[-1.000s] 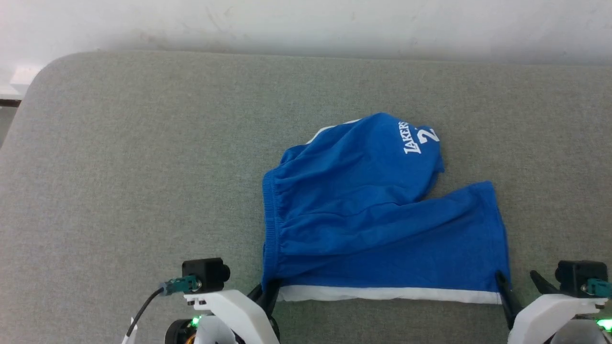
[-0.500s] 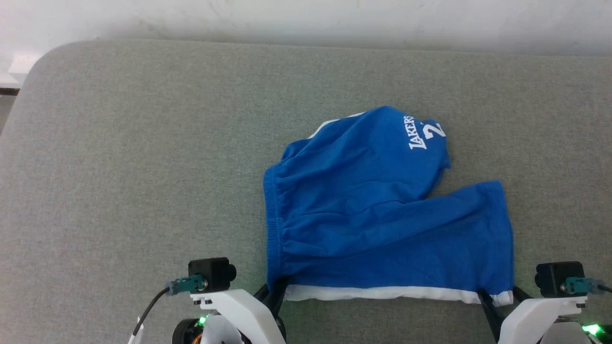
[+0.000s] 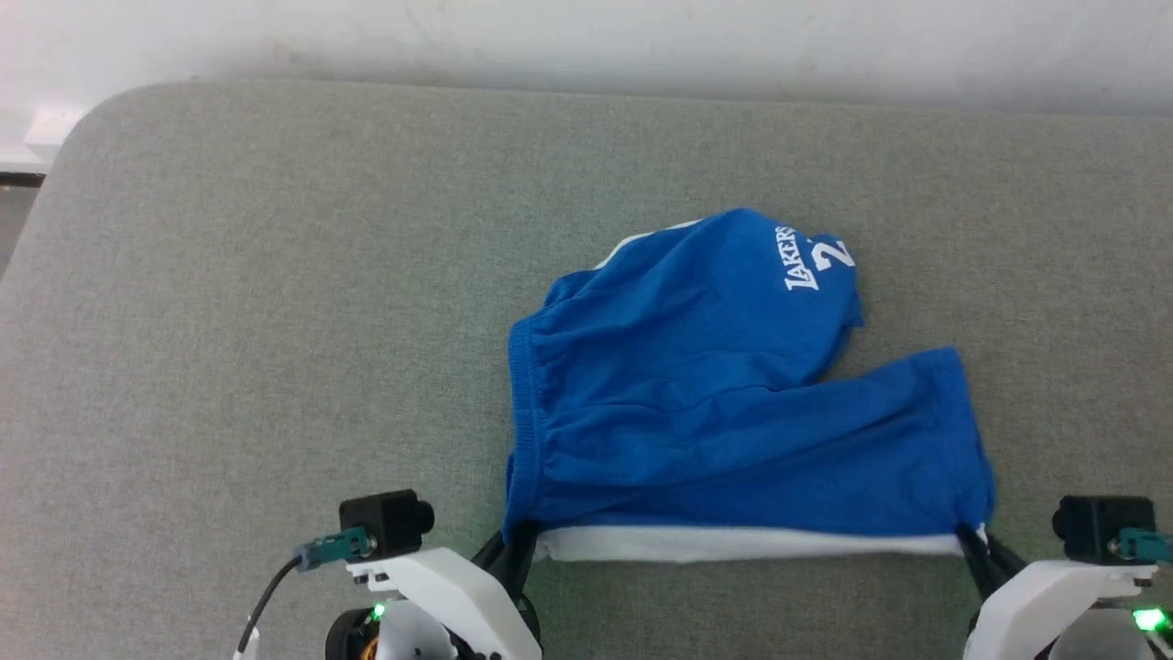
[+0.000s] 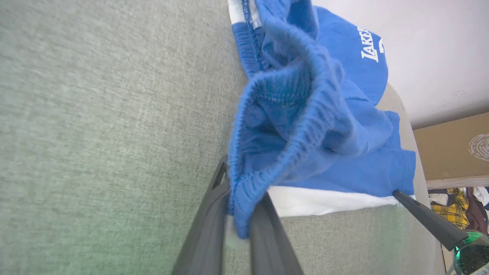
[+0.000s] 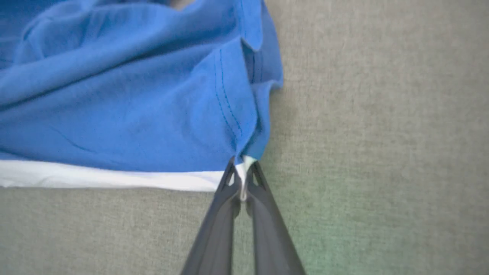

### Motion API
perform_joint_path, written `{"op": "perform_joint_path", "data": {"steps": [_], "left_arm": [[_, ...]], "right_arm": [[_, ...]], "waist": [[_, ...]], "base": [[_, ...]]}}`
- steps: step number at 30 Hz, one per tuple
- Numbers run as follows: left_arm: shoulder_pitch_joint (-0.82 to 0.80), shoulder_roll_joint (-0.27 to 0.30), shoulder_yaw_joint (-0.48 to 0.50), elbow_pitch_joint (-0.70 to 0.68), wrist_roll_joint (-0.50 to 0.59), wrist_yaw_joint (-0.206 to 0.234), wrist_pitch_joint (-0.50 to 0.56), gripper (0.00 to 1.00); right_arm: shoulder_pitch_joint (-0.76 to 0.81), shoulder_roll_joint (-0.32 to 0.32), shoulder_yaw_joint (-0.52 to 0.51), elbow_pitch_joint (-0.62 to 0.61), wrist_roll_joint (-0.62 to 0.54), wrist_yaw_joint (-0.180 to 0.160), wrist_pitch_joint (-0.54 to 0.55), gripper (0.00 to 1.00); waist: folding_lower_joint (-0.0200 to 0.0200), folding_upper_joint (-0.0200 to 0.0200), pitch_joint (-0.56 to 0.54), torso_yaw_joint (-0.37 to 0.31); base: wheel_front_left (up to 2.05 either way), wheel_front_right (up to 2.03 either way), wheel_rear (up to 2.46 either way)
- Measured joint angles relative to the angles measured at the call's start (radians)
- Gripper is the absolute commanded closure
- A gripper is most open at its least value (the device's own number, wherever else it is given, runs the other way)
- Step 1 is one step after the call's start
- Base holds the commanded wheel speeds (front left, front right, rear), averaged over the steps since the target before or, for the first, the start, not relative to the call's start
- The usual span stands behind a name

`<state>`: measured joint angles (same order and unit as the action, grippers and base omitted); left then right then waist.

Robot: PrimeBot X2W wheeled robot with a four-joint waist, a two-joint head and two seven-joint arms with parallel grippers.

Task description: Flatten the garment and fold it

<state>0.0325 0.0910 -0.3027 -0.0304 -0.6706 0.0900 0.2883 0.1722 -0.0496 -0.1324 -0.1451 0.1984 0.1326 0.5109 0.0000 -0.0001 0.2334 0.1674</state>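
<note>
Blue shorts held at two near corners.
The garment [image 3: 715, 403] lies crumpled on the grey cushion [image 3: 275, 321], a bit right of the middle. The left gripper [image 3: 513, 543] is clamped on the stretchy waistband corner, and the right gripper [image 3: 970, 539] is pinched tight on the leg-hem corner (where the white stripe [image 3: 733, 544] ends). The leg with white letters lies farthest away.

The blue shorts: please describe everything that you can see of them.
The shorts are bright blue soft cloth with a gathered waistband, a white side stripe and white LAKERS lettering. They lie wrinkled on the grey pad, one leg bunched. The left hand pinches the waistband corner, the right hand the hem corner.
</note>
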Motion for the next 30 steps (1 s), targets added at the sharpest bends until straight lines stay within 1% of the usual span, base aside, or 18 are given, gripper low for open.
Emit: {"op": "perform_joint_path", "data": {"steps": [7, 10, 13, 17, 19, 22, 26, 30], "left_arm": [[-0.018, -0.003, 0.037, -0.062, -0.013, 0.000, -0.054, 1.00], [-0.051, -0.005, 0.050, -0.100, -0.029, 0.000, -0.058, 1.00], [-0.104, -0.004, 0.059, -0.128, -0.039, 0.000, -0.038, 1.00], [-0.220, 0.009, 0.075, -0.144, -0.046, 0.024, 0.035, 1.00], [-0.296, 0.021, 0.084, -0.137, -0.055, 0.039, 0.093, 1.00], [-0.426, 0.050, 0.118, -0.103, -0.081, 0.073, 0.188, 1.00], [-0.613, 0.114, 0.154, -0.033, -0.079, 0.107, 0.281, 1.00], [-0.800, 0.125, 0.187, 0.043, -0.089, 0.130, 0.322, 1.00]], "right_arm": [[-0.062, 0.001, 0.009, -0.039, 0.042, 0.000, -0.145, 1.00], [-0.103, 0.000, 0.024, -0.072, 0.041, 0.000, -0.178, 1.00], [-0.171, 0.000, 0.050, -0.108, 0.040, -0.001, -0.187, 1.00], [-0.314, 0.000, 0.083, -0.138, 0.033, -0.001, -0.172, 1.00], [-0.404, -0.001, 0.102, -0.142, 0.021, -0.001, -0.151, 1.00], [-0.553, -0.001, 0.132, -0.138, 0.002, -0.001, -0.112, 1.00], [-0.764, -0.006, 0.167, -0.092, -0.034, -0.001, -0.071, 1.00], [-0.948, -0.016, 0.200, 0.008, -0.063, -0.001, -0.044, 1.00]], "waist": [[0.0000, 0.0000, -0.045, -0.007], [0.0000, 0.0000, -0.068, -0.010], [0.0000, 0.0000, -0.088, -0.013], [0.0000, 0.0000, -0.103, -0.022], [-0.0001, 0.0001, -0.101, -0.024], [0.0000, 0.0001, -0.088, -0.025], [0.0001, 0.0001, -0.055, -0.029], [0.0002, 0.0001, -0.007, -0.035]], "base": [[0.00, 0.00, 0.00], [0.00, 0.00, 0.00], [0.00, 0.00, 0.00], [0.00, 0.00, 0.00], [0.00, 0.00, 0.00], [0.00, 0.00, 0.00], [0.00, 0.00, 0.00], [0.00, 0.00, 0.00]]}}
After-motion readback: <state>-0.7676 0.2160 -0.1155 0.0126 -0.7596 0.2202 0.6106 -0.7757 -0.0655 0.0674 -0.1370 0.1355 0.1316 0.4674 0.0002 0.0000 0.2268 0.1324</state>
